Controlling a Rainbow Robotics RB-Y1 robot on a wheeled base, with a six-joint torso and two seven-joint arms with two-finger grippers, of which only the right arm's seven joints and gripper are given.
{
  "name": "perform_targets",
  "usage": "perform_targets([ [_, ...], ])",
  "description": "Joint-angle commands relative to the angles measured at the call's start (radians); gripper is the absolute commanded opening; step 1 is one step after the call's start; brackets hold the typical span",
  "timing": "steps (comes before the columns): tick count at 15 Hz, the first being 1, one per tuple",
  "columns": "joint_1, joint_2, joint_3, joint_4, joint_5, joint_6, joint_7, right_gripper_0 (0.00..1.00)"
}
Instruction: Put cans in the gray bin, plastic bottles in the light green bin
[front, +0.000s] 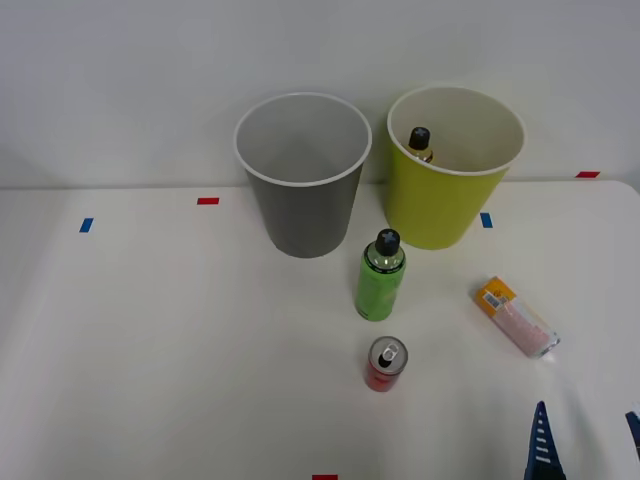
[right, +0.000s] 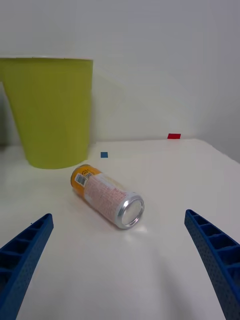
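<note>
1. The pale pink can with an orange end lies on its side on the white surface, near the light green bin.
2. The right hand hangs before it, fingers spread wide, holding nothing.
3. A red can and a green bottle stand upright before the gray bin.

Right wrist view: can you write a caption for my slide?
Open gripper faces a pale can lying on its side near the light green bin.

Gray bin left of light green bin, both near table back edge; one bottle inside latter.
</note>
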Motion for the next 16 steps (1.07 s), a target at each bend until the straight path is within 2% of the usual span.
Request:
perform_targets([
  [1, -0.035, 0.005, -0.027, 0.103, 0.083, -0.082, -0.098, 0.9],
  [4, -0.036, 0.011, 0.006, 0.121, 0.117, -0.091, -0.075, 0.9],
  [10, -0.033, -0.041, 0.016, 0.12, 0.191, -0.114, -0.026, 0.9],
  [13, -0.041, -0.014, 0.006, 0.121, 0.255, -0.112, -0.003, 0.9],
  [16, -0.062, -0.012, 0.01, 0.121, 0.253, -0.112, 0.002, 0.9],
])
